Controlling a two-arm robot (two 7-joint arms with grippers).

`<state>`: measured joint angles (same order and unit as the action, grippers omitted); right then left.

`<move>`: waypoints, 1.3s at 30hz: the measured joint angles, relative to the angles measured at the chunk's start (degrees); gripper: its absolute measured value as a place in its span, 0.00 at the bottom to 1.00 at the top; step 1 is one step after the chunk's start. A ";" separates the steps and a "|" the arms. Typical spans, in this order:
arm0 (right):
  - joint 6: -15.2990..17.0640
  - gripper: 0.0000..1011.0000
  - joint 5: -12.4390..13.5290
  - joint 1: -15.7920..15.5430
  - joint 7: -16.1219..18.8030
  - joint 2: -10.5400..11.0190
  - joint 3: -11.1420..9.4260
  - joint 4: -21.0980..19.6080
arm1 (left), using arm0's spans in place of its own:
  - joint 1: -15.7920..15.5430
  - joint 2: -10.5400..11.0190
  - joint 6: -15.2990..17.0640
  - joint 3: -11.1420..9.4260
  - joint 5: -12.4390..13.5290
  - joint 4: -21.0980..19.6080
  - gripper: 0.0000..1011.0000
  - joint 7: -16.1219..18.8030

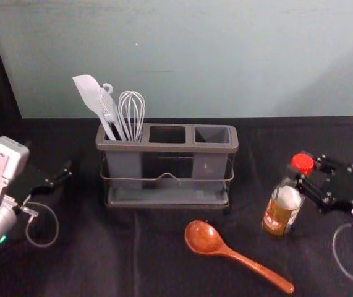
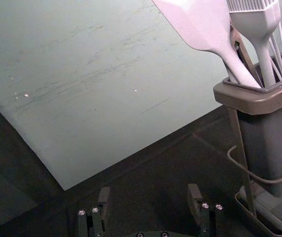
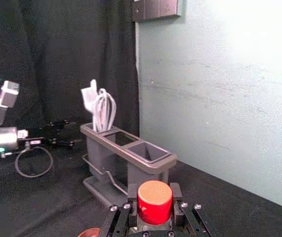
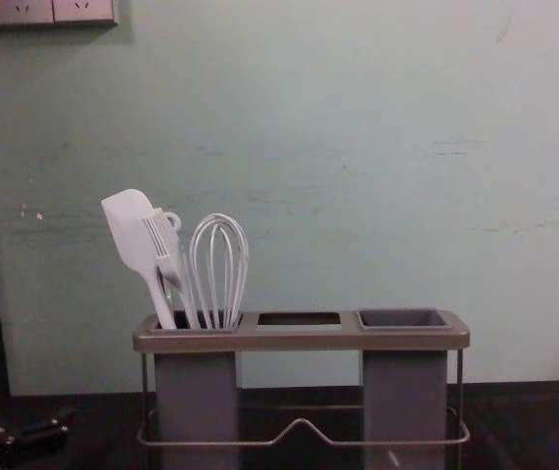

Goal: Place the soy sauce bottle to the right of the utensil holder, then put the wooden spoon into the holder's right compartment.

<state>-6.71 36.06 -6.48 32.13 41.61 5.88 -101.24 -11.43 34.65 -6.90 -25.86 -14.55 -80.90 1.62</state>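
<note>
The right gripper (image 1: 306, 173) is shut on the soy sauce bottle (image 1: 278, 213), around its neck below the red cap, right of the utensil holder (image 1: 167, 147). In the right wrist view, the right gripper (image 3: 154, 205) has its fingers against both sides under the red cap (image 3: 154, 201). On the cloth in front of the holder lies the wooden spoon (image 1: 206, 238), bowl toward the left and handle toward the front right. The holder's right compartment (image 4: 402, 319) holds nothing. Left of the holder is the left gripper (image 1: 62, 176); in its wrist view the left gripper (image 2: 148, 202) is open and empty.
A white spatula (image 4: 132, 230), a brush (image 4: 166, 245) and a whisk (image 4: 218, 264) stand in the holder's left compartment. Behind the black-covered table (image 1: 89, 260) rises a pale wall (image 1: 225, 55). A dark curtain (image 3: 61, 59) hangs beyond the left arm.
</note>
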 joint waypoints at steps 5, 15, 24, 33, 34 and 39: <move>2.02 0.39 -0.10 4.54 -0.01 -1.26 1.69 3.28 | 0.00 0.00 0.00 0.00 0.00 0.00 1.00 0.00; 7.25 0.39 -1.33 12.63 -0.88 -2.57 5.68 7.77 | 0.00 0.00 0.00 0.00 0.00 0.00 1.00 0.00; 9.83 0.39 -2.06 18.22 -1.11 -4.08 8.73 11.27 | 0.00 0.00 0.00 0.00 0.00 0.00 1.00 0.00; 10.60 0.39 -2.98 22.27 -1.18 -5.54 11.07 14.90 | 0.00 0.00 0.00 0.00 0.00 0.00 1.00 0.00; 10.70 0.39 -3.17 22.81 -1.24 -5.72 11.37 15.40 | 0.00 0.00 0.00 0.00 0.00 0.00 1.00 0.00; 11.05 0.39 -3.68 24.14 -1.32 -6.19 12.11 16.41 | 0.00 0.00 0.00 0.00 0.00 0.00 1.00 0.00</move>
<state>4.34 32.38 17.67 30.81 35.42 17.98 -84.83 -11.43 34.65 -6.91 -25.86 -14.55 -80.90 1.62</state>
